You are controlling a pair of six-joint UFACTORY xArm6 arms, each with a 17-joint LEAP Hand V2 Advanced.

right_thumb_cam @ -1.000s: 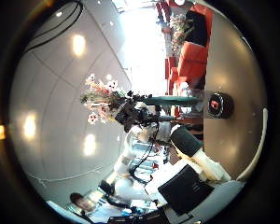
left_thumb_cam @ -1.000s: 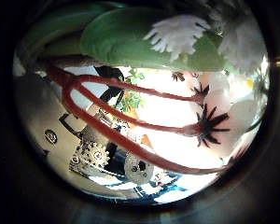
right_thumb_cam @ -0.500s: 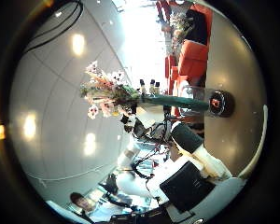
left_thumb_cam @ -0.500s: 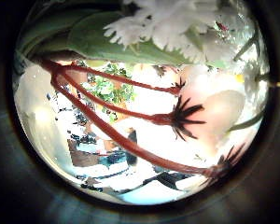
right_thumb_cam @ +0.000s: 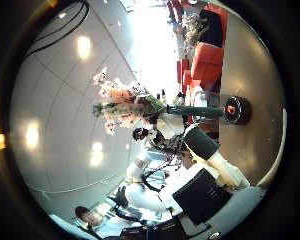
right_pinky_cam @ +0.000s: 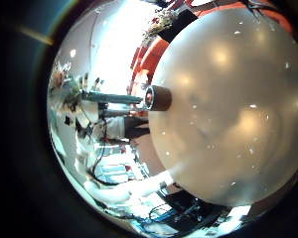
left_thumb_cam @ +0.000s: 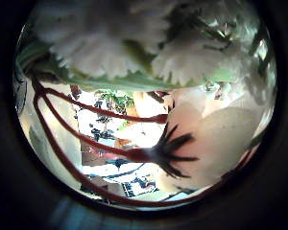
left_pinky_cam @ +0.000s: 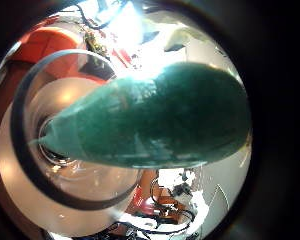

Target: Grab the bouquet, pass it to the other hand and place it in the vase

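Note:
The stem's end reaches the round vase (right_thumb_cam: 235, 110) on the table. In the right little finger side palm view the stem (right_pinky_cam: 114, 97) comes close to the vase's dark base, with the flowers (right_pinky_cam: 62, 77) at the far end. In the left thumb side palm view flowers (left_thumb_cam: 115, 43) and thin stalks (left_thumb_cam: 96, 144) are close. The right hand's fingers are not seen.
The round table top (right_pinky_cam: 238, 109) bears the vase. Chairs (right_thumb_cam: 205, 65) stand behind the table. White and black robot parts (right_thumb_cam: 205, 190) lie below the left hand.
The left hand has carried the bouquet a little towards the vase, and the stem's end has come close to its dark base. The flowers have come to fill more of the left thumb side view.

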